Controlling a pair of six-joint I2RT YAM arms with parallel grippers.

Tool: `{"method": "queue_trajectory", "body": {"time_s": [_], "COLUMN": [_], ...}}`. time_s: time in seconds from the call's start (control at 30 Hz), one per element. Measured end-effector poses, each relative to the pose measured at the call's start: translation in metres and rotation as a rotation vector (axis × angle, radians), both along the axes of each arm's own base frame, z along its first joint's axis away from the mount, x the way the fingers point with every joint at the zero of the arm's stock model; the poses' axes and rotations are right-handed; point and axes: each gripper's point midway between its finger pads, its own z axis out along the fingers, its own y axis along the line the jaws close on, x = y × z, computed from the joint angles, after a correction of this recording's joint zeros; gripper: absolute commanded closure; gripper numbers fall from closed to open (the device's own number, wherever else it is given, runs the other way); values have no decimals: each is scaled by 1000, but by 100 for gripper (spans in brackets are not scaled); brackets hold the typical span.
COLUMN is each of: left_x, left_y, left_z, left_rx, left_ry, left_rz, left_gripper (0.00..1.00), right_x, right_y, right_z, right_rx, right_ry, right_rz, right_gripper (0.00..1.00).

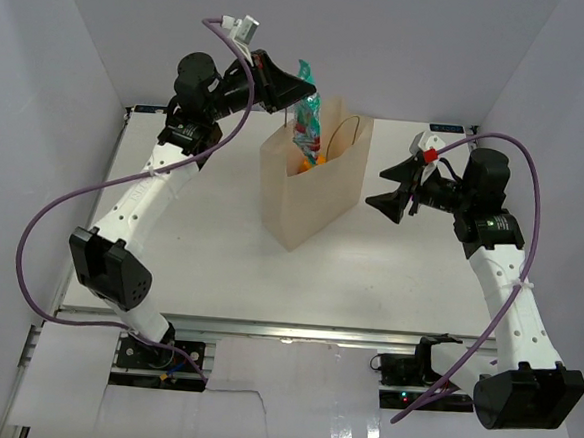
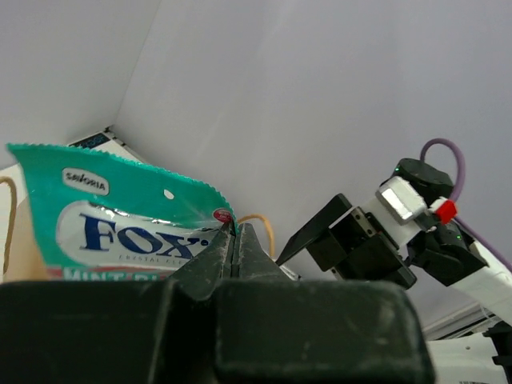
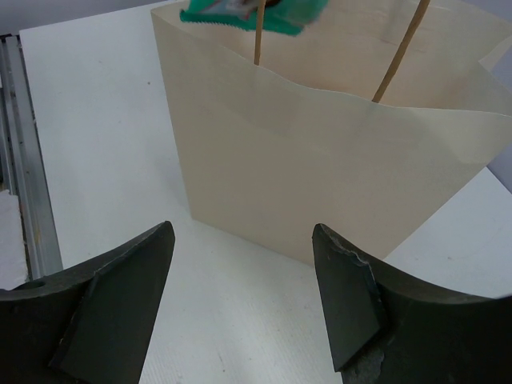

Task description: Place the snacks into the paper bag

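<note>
The tan paper bag (image 1: 309, 185) stands upright at the table's middle, mouth open; it also fills the right wrist view (image 3: 336, 176). My left gripper (image 1: 289, 91) is shut on the corner of the teal-green packet (image 1: 306, 98) and holds it above the bag's mouth. The packet shows in the left wrist view (image 2: 120, 224) pinched at my left gripper (image 2: 234, 232), and in the right wrist view (image 3: 248, 14). An orange-yellow pouch (image 1: 309, 161) shows inside the bag. The purple packet is hidden. My right gripper (image 1: 399, 191) is open and empty, right of the bag, also in its own view (image 3: 244, 264).
White walls enclose the table on the left, back and right. A metal rail (image 1: 284, 331) runs along the table's near edge. The bag's two looped handles (image 1: 340, 134) stand up above its mouth.
</note>
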Motion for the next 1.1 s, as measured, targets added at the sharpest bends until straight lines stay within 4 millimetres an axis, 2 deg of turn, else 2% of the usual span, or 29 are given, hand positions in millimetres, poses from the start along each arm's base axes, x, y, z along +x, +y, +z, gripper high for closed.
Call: {"method": "queue_trajectory", "body": {"time_s": [0.03, 0.07, 0.17, 0.2, 0.27, 0.37, 0.5, 0.63, 0.7, 0.73, 0.77, 0.8, 0.93, 1.0, 1.1], "left_x": [4, 8, 21, 25, 32, 37, 37, 28, 17, 11, 3, -6, -47, -66, -81], "left_y": [-2, -3, -7, -9, -11, -11, -7, 0, 9, 14, 22, 30, 70, 90, 116], "left_z": [-7, -14, -39, -49, -64, -73, -59, -28, -14, -8, -3, 2, -7, -22, -55], "left_rx": [12, 25, 67, 82, 105, 120, 119, 115, 123, 127, 131, 137, 169, 190, 227], "left_ry": [10, 21, 71, 91, 122, 146, 117, 43, 2, -20, -38, -60, -87, -77, -30], "left_rz": [2, 4, 9, 11, 15, 32, 57, 84, 112, 133, 160, 186, 321, 386, 487], "left_gripper": [93, 84, 70, 53, 40, 23, 19, 15, 10, 8, 2, 2, 2, 2, 2], "right_x": [0, 0, 0, 0, -1, -2, -3, -2, 0, 2, 6, 9, 23, 28, 34], "right_y": [0, 0, 0, 0, 0, -1, -2, -4, -6, -8, -11, -14, -31, -39, -52], "right_z": [0, -1, -1, -1, 0, 2, 3, 1, -1, -2, -4, -5, -14, -20, -30], "right_rx": [0, 0, -1, -1, -1, -1, -2, -7, -12, -13, -15, -15, -33, -49, -78], "right_ry": [0, 1, 0, -1, -4, -13, -19, -10, 1, 14, 26, 42, 99, 128, 162], "right_rz": [0, -1, -1, -1, -2, -2, -7, -23, -42, -64, -95, -128, -271, -333, -429], "right_gripper": [24, 24, 24, 24, 24, 24, 23, 18, 2, 10, 10, 10, 10, 10, 10]}}
